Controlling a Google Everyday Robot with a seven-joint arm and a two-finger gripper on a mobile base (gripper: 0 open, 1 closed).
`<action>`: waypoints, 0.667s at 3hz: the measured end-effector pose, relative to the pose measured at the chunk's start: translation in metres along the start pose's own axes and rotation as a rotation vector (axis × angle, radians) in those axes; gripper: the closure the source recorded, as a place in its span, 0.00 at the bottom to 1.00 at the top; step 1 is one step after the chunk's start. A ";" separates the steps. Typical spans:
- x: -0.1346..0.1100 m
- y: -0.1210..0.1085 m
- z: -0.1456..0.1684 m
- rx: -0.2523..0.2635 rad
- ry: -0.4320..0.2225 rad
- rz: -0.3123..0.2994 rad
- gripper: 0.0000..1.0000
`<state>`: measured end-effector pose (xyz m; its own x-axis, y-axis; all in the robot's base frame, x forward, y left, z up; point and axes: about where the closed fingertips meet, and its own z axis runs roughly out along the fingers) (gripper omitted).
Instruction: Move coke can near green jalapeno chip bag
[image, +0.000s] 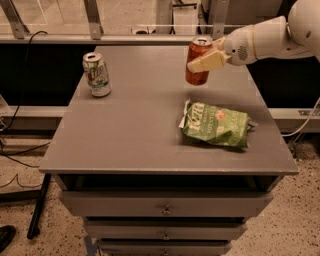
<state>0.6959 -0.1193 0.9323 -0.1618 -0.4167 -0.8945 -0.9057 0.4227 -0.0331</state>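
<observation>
The jaws of my gripper (206, 60) pinch the coke can (196, 76) over the desk (130, 135), and I fear it tips if it lands on the green jalapeno chip bag (216, 125) edge.

Single view. Gray counter (135, 125) with drawers (165, 205) below.

- Pincer (201, 61): over the counter's back right part, reaching in from the right on a white arm (265, 37). It is clamped on the coke can (196, 77), with one tan finger (207, 60) lying across the can's front.
- Coke can: upright. Its base is clear of the counter.
- Green jalapeno chip bag (216, 125): flat on the counter, near the can on the camera side, not touching it.
- White-and-green can (96, 74): upright at back left, well apart from both.
</observation>
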 end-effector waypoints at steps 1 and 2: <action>0.009 0.023 0.010 -0.041 0.016 -0.048 1.00; 0.018 0.035 0.019 -0.052 0.039 -0.086 0.81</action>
<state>0.6687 -0.0963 0.9061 -0.0967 -0.4812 -0.8713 -0.9358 0.3421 -0.0851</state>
